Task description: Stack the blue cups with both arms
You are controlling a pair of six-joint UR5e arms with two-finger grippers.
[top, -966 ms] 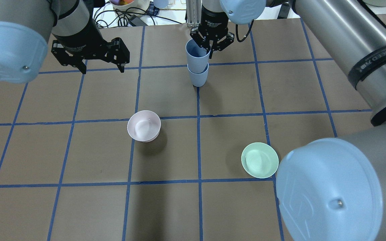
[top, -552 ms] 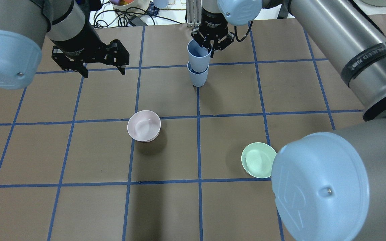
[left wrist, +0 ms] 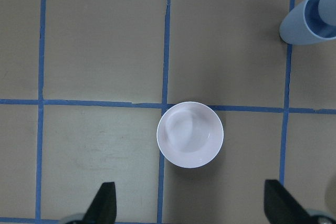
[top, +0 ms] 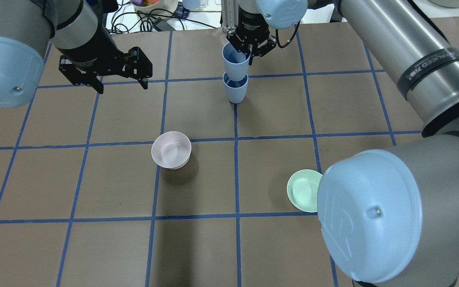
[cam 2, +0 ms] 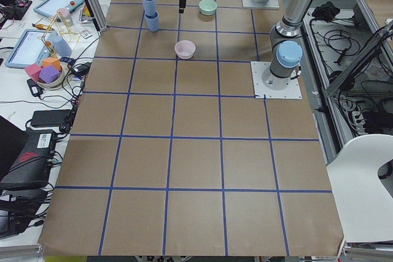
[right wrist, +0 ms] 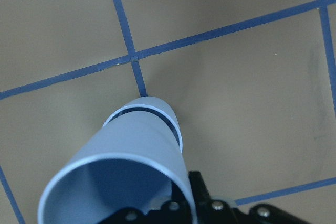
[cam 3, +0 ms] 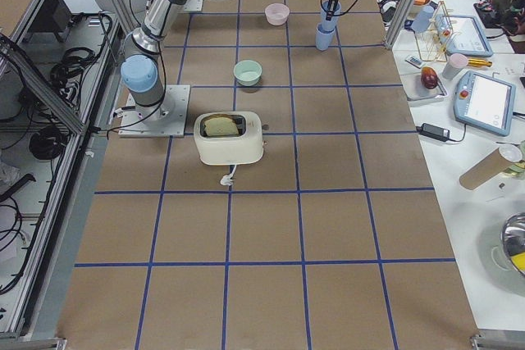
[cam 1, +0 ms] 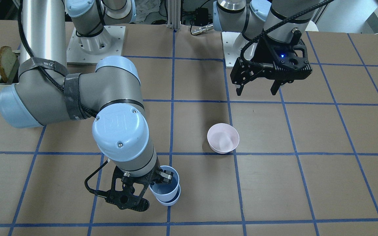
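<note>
Two blue cups stand at the far middle of the table. The lower cup (top: 235,91) stands upright on the table. The upper cup (top: 236,60) is held with its base in the lower cup's mouth, which shows as a rim (right wrist: 169,117) in the right wrist view. My right gripper (top: 250,54) is shut on the upper cup's rim (cam 1: 164,184), one finger inside and one outside. My left gripper (top: 122,87) is open and empty, hovering well to the left of the cups and above the pink bowl (left wrist: 190,135).
The pale pink bowl (top: 171,150) sits left of the table's middle. A mint-green bowl (top: 302,192) sits at the right, partly hidden by my right arm's elbow. A toaster (cam 3: 230,138) with bread stands near the right arm's base. Cables and clutter lie beyond the far edge.
The right gripper and the upper cup have shifted slightly up the view, so more of the lower cup's mouth shows. The left gripper has held its place and stays open.
</note>
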